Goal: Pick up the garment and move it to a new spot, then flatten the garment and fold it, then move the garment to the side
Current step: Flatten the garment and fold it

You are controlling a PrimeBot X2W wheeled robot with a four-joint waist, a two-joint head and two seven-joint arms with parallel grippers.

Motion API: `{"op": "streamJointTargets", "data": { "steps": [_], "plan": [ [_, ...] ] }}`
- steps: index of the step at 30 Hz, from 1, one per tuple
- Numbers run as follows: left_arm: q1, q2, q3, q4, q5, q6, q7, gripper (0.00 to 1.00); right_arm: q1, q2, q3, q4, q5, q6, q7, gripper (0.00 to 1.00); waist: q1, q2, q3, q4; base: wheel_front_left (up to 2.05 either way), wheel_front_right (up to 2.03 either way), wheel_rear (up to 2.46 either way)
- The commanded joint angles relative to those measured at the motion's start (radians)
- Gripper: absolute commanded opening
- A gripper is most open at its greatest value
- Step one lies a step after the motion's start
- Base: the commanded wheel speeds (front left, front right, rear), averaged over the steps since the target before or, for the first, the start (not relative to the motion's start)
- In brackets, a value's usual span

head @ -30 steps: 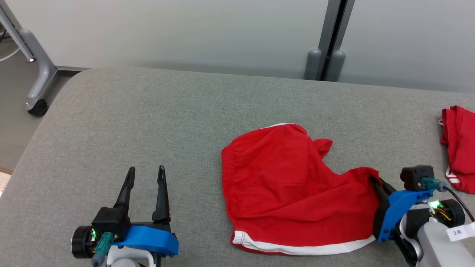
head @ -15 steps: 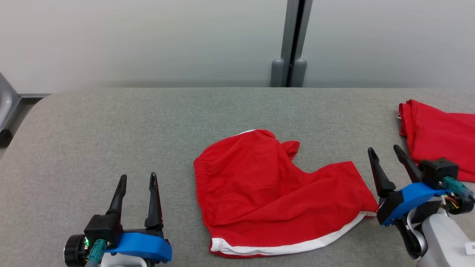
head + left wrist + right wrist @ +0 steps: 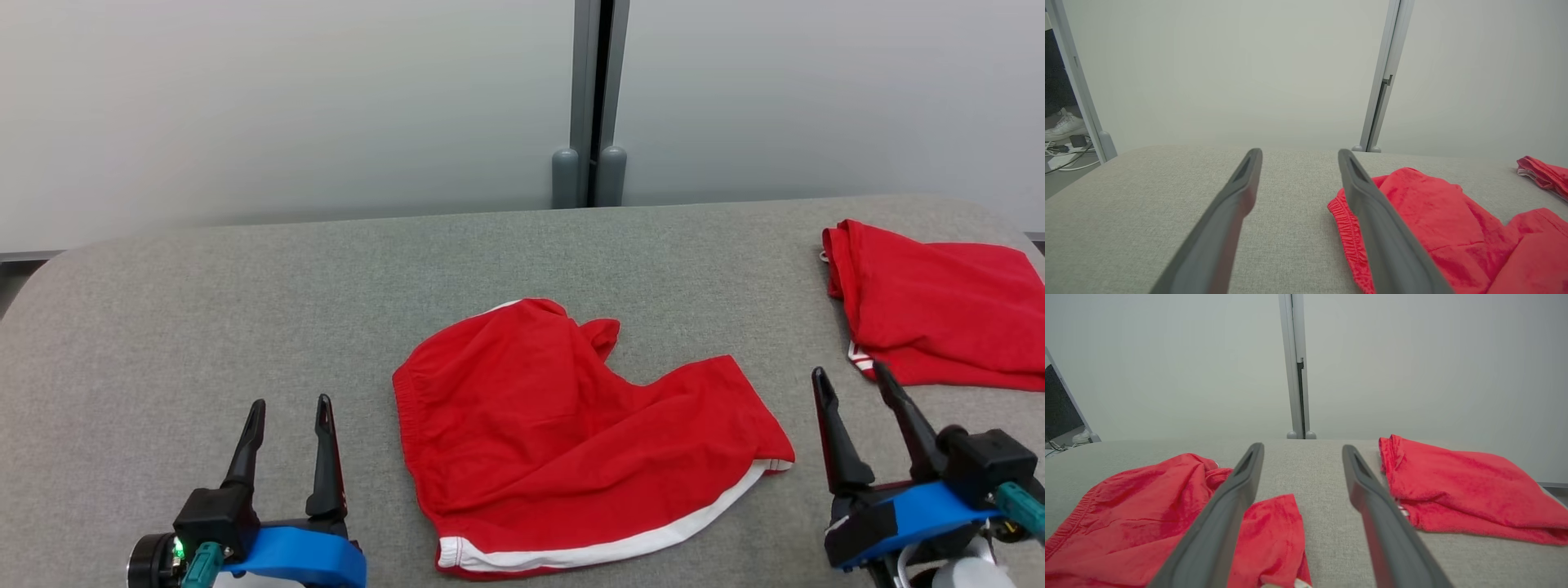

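The garment [image 3: 571,433] is a pair of red shorts with a white hem stripe, lying rumpled on the middle of the grey padded table [image 3: 245,294]. It also shows in the left wrist view [image 3: 1433,220] and the right wrist view [image 3: 1147,514]. My left gripper [image 3: 291,403] stands open at the lower left, a little left of the elastic waistband, holding nothing. My right gripper [image 3: 849,374] stands open at the lower right, just off the shorts' right leg, with nothing between its fingers.
A second red garment [image 3: 939,314], folded, lies at the table's right end [image 3: 1461,482], just beyond my right gripper. A pale partition wall with a grey post [image 3: 589,98] stands behind the table. A desk leg and cables [image 3: 1069,134] sit off the left end.
My right gripper has let go of the shorts' right leg, opened and drawn back to the right. The head camera has turned right, shifting the whole picture left. The left gripper has moved a little nearer the shorts.
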Motion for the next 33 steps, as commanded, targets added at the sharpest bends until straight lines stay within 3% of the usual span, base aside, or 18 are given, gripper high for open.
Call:
{"op": "streamJointTargets", "data": {
  "steps": [1,8,18,23,33],
  "plan": [
    [0.007,0.007,0.004,-0.003,0.003,0.005,-0.004,1.00,0.038,0.014,-0.006,-0.036,-0.014,0.001,0.012,1.00,0.0000,0.0000,-0.003,0.000,0.00,0.00,0.00],
    [0.013,0.011,0.004,-0.005,0.002,0.008,-0.004,1.00,0.144,0.065,-0.018,-0.166,-0.054,0.001,0.084,1.00,0.0000,0.0000,-0.013,0.009,0.00,0.00,0.00],
    [0.020,0.015,-0.007,-0.010,0.001,0.013,-0.004,1.00,0.181,0.073,-0.039,-0.206,-0.074,0.001,0.125,1.00,0.0000,0.0000,-0.013,0.020,0.00,0.00,0.00],
    [0.021,0.018,-0.039,-0.009,0.016,-0.006,0.005,1.00,0.184,0.054,-0.052,-0.183,-0.077,0.001,0.138,1.00,0.0000,0.0000,-0.009,0.025,0.00,0.00,0.00],
    [0.061,0.022,-0.198,0.021,0.067,-0.088,0.057,1.00,0.156,-0.013,-0.047,-0.023,-0.069,0.001,0.133,1.00,0.0000,0.0000,0.017,0.043,0.00,0.00,0.00]
  ]
}}
